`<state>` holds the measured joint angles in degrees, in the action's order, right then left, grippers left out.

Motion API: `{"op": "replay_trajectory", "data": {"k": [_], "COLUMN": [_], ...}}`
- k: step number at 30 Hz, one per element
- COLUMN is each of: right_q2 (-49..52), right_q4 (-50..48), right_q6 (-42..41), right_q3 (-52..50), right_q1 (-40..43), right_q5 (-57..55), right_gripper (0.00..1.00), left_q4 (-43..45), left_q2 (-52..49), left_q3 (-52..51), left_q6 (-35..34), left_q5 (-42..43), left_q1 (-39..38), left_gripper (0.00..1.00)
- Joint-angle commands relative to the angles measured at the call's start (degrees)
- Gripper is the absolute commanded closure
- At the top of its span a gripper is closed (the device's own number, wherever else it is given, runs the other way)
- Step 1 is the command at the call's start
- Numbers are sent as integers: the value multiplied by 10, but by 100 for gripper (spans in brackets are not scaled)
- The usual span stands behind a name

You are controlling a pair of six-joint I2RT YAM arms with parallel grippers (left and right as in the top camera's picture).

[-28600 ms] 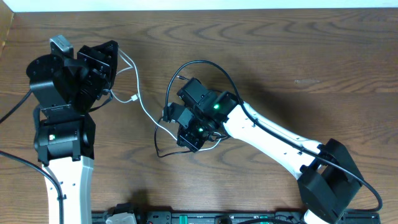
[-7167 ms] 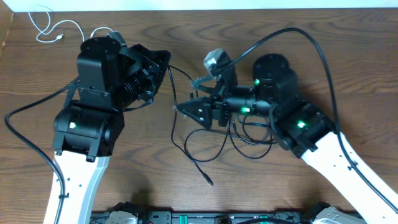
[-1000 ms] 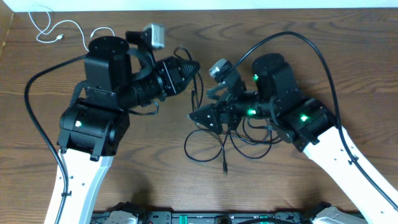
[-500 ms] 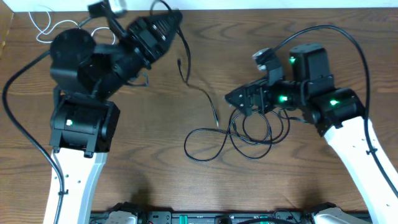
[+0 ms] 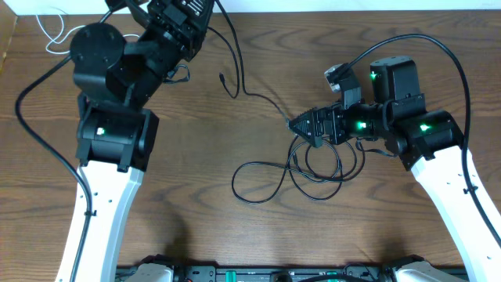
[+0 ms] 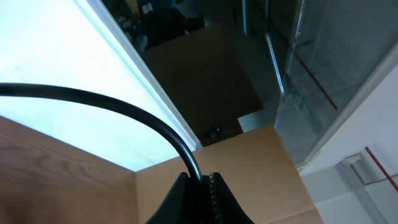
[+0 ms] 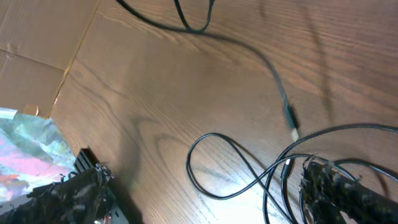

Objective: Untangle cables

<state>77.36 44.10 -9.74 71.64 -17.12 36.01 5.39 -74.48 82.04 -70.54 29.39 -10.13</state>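
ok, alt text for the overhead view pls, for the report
On a wooden table, the left arm's fingers, up at the top edge, pinch a black cable that trails down to the right arm's open fingers. A second black cable lies in loose loops below those fingers, and a white cable sits in the top-left corner.

White cable (image 5: 48, 30) at far-left corner of table (image 5: 23, 94) partly hidden behind left arm (image 5: 109, 63); left gripper (image 5: 196, 9) cut by overhead's top edge.
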Motion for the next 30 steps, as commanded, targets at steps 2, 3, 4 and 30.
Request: {"op": "replay_trajectory", "data": {"k": [2,3,4,30], "right_q2": [-8,-7,-3,117], "right_q4": [-31,-40,-52,-241], "right_q6": [12,12,12,-80], "right_q3": [7,7,7,7], "right_q1": [1,0,-2,-49], "right_q5": [3,3,3,-119], "right_gripper": [1,1,1,12], "left_q4": [33,39,45,58], "left_q2": [4,4,4,4], "left_q3": [3,3,3,3], "left_q6": [-52,-65,-80,-75], "left_q5": [1,2,2,103], "left_q1": [0,0,0,-71], "left_gripper": [92,92,92,93]}}
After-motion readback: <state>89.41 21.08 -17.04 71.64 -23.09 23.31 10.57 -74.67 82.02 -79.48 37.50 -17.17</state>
